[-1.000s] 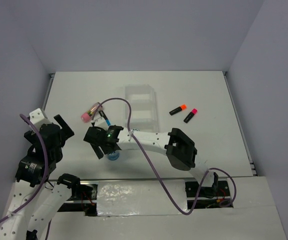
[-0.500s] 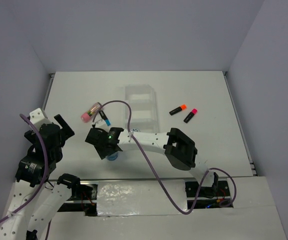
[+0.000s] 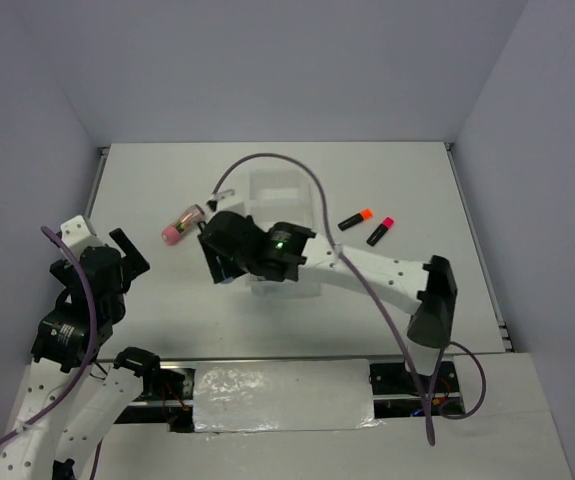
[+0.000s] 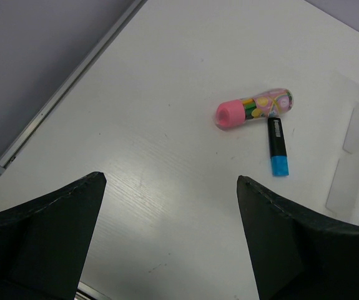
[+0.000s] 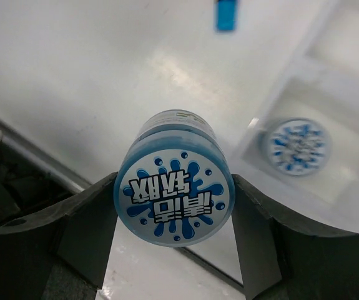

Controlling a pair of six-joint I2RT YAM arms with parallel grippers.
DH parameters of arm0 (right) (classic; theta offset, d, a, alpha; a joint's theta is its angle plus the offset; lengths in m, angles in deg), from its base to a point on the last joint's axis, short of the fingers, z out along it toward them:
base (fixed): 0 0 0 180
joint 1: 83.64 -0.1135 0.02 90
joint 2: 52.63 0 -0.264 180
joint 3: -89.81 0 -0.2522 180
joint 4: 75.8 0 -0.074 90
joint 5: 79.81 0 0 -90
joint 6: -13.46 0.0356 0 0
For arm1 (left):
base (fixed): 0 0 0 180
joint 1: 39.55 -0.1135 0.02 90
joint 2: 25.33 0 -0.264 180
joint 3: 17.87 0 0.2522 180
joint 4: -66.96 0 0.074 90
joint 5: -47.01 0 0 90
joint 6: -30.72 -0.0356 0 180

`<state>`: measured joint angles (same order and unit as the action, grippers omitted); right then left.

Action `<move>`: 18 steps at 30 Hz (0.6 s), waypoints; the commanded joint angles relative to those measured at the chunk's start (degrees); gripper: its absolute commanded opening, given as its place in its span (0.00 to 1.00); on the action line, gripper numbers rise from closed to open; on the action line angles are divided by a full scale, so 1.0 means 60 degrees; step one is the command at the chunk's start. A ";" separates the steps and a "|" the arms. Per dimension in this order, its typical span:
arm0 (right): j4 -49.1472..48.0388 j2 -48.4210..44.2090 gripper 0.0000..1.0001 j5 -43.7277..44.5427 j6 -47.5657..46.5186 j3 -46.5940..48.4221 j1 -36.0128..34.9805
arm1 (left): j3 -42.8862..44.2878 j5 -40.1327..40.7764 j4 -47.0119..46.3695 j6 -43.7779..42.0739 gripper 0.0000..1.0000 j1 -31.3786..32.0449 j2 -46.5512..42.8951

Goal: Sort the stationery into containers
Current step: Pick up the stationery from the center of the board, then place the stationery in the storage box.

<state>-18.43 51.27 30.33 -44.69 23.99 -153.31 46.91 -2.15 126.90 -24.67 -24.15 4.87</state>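
1. What just changed: a second ago the right gripper [image 3: 222, 258] was down low near the front edge of the table, sitting on a roll. Now that arm has swung toward 12 o'clock and hangs at the left edge of the tray [image 3: 279, 188], with the roll off the table.
2. So I'd say the pickup is done and the drop into a compartment comes next.
3. Jaws: the right ones are clamped on the held roll [image 5: 174, 194]. The left gripper [image 4: 170, 181] is spread wide with nothing in it, parked at about 8 o'clock of the tray.
4. The held roll is round and blue-rimmed, with a white face and blue splat lettering facing the wrist camera. Its twin roll [image 5: 298, 145] already lies in a tray compartment, at 2 o'clock of it.
5. Still loose are the pink tube [image 4: 254, 107] and the blue-capped marker [image 4: 278, 147], touching at 9 o'clock of the tray. The orange-capped marker [image 3: 355, 219] and pink-capped marker [image 3: 380, 231] lie at 3 o'clock.
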 commanded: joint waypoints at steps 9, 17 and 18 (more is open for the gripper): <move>0.0685 -0.2258 0.01 0.1506 -0.0094 -0.2513 0.2998 | 0.0182 -0.0229 -0.0518 -0.0260 0.99 -0.0061 0.0182; 0.0481 -0.1657 0.02 0.1711 -0.0007 -0.2967 0.3305 | 0.0182 -0.0361 -0.0576 -0.0334 0.99 -0.0061 0.0285; 0.0407 -0.1628 0.02 0.1741 0.0051 -0.3141 0.3320 | 0.0168 -0.0361 -0.0576 -0.0348 0.99 -0.0061 0.0285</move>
<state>-13.14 41.15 38.53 -44.88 6.35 -133.90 46.91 -4.07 125.65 -25.70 -24.15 6.42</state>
